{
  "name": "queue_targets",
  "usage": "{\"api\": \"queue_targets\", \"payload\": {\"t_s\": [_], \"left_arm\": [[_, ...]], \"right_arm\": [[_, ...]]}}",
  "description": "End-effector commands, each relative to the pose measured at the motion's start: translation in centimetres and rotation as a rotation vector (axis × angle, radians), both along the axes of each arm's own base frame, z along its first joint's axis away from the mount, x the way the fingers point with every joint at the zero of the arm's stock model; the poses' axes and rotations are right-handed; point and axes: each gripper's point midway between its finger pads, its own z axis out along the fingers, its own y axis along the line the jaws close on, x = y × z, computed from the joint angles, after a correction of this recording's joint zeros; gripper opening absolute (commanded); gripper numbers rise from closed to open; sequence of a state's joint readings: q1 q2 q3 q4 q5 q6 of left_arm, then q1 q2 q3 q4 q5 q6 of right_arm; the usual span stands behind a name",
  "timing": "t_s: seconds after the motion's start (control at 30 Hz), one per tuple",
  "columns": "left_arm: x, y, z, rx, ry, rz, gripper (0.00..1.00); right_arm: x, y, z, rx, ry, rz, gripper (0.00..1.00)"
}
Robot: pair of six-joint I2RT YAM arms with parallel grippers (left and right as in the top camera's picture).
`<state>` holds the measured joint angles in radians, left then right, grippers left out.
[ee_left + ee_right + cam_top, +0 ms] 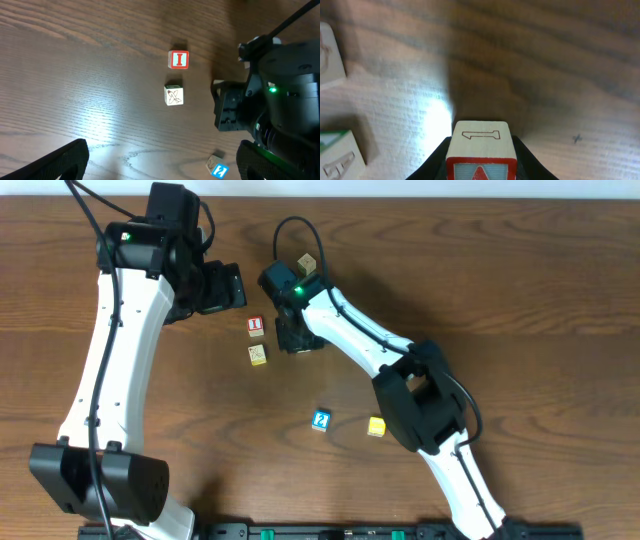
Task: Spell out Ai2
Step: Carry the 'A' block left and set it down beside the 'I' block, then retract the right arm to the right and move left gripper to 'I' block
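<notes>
Well, standing over the wooden table (520,270) and reading it as a clock face with 12 at the far edge, the right gripper (297,335) sits close to the middle, slightly toward 11. Its fingers are clamped on the A cube (480,140). In the right wrist view that cube fills the bottom centre, with an outlined 1 on its top face and a red frame with the tip of a red letter on the face below. I cannot tell whether it touches the wood or hangs just above it.

The I cube (255,326) lies at 9 o'clock of that gripper, just beside it but apart. A cream cube (258,354) with a small drawing sits directly at 6 o'clock of the I cube, close but not touching. The 2 cube (321,420), blue-framed, rests well apart at 5 o'clock of the cream one. A yellow cube (376,426) lies near it at 3 o'clock. A tan cube (306,263) sits at 12 o'clock of the right gripper, beside its arm.

The left gripper (215,288) hangs at 10 o'clock of the I cube with its fingers (60,162) spread wide apart. It holds nothing, with the 2 cube on the wood between them in its own camera
</notes>
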<state>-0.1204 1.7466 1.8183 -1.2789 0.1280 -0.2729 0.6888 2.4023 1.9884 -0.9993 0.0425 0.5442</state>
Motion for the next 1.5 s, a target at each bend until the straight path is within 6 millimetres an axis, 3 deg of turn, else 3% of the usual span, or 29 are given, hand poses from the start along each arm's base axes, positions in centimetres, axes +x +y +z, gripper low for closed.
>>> {"api": "queue_targets", "payload": {"t_s": [0.0, 0.3, 0.43, 0.53, 0.63, 0.73, 0.87, 0.97, 1.03, 1.07, 1.17, 1.3, 1.47], "left_arm": [[0.1, 0.2, 0.6, 0.007, -0.014, -0.004, 0.96], [0.1, 0.7, 0.5, 0.038, -0.015, -0.010, 0.95], [0.4, 0.6, 0.6, 0.036, -0.029, -0.010, 0.95], [0.3, 0.6, 0.6, 0.039, -0.024, -0.017, 0.95], [0.2, 0.6, 0.5, 0.037, -0.018, -0.010, 0.95], [0.1, 0.7, 0.6, 0.035, -0.019, 0.002, 0.95], [-0.2, 1.0, 1.6, 0.051, -0.046, 0.024, 0.96], [-0.6, 1.9, 3.0, 0.126, -0.094, 0.047, 0.95], [-1.0, 2.1, 4.0, 0.191, -0.129, 0.044, 0.95], [-1.2, 2.0, 4.5, 0.222, -0.147, 0.038, 0.95], [-2.0, 1.3, 4.8, 0.278, -0.156, 0.056, 0.95], [-2.6, 0.0, 2.7, 0.267, -0.095, 0.064, 0.95], [-2.3, -1.6, -0.4, 0.196, 0.012, 0.103, 0.95]], "right_arm": [[1.4, -0.8, 1.6, -0.016, -0.074, -0.036, 0.29], [2.4, -1.3, 1.8, -0.025, -0.109, -0.051, 0.35], [2.6, -1.3, 1.9, -0.026, -0.115, -0.053, 0.49], [3.4, -1.9, 2.2, -0.060, -0.162, -0.067, 0.50], [4.6, -2.5, 3.6, -0.063, -0.218, -0.089, 0.64], [6.2, -3.7, 6.2, -0.053, -0.289, -0.127, 0.72], [8.0, -6.4, 11.3, -0.002, -0.366, -0.187, 0.78], [8.3, -8.7, 14.7, 0.008, -0.402, -0.203, 0.84], [8.0, -10.3, 17.2, 0.009, -0.425, -0.218, 0.93], [7.6, -11.4, 19.1, 0.012, -0.446, -0.228, 0.99], [6.2, -15.0, 24.6, 0.027, -0.515, -0.289, 0.99], [3.0, -19.7, 30.5, 0.046, -0.578, -0.359, 0.99], [-1.6, -24.2, 33.8, 0.028, -0.582, -0.425, 0.99]]}}
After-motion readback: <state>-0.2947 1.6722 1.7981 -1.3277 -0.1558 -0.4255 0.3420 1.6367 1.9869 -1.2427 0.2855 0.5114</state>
